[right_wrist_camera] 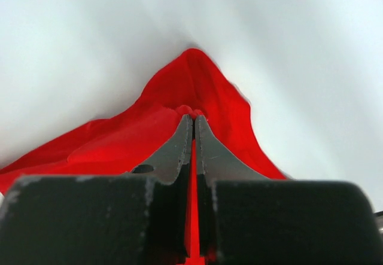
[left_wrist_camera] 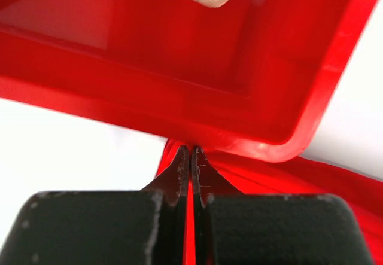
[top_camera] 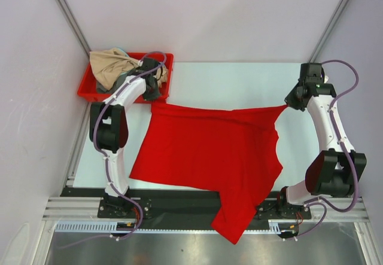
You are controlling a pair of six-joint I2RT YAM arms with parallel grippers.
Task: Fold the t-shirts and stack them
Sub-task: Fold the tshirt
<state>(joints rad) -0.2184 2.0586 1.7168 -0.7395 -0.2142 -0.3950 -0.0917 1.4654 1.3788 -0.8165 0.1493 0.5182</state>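
A bright red t-shirt (top_camera: 209,151) lies spread over the white table, one part hanging over the front edge. My left gripper (top_camera: 153,99) is shut on its far left corner, right beside the red tray; the wrist view shows the cloth (left_wrist_camera: 251,172) pinched between the jaws (left_wrist_camera: 191,151). My right gripper (top_camera: 288,103) is shut on the far right corner, stretched to a point (right_wrist_camera: 191,91); its jaws (right_wrist_camera: 193,118) pinch the cloth. A beige-tan t-shirt (top_camera: 111,64) lies bunched in the tray, with grey cloth (top_camera: 102,87) under it.
A rigid red plastic tray (top_camera: 166,76) stands at the table's far left, its corner (left_wrist_camera: 287,139) just ahead of my left jaws. White walls enclose the table on three sides. A metal rail (top_camera: 197,208) runs along the front edge.
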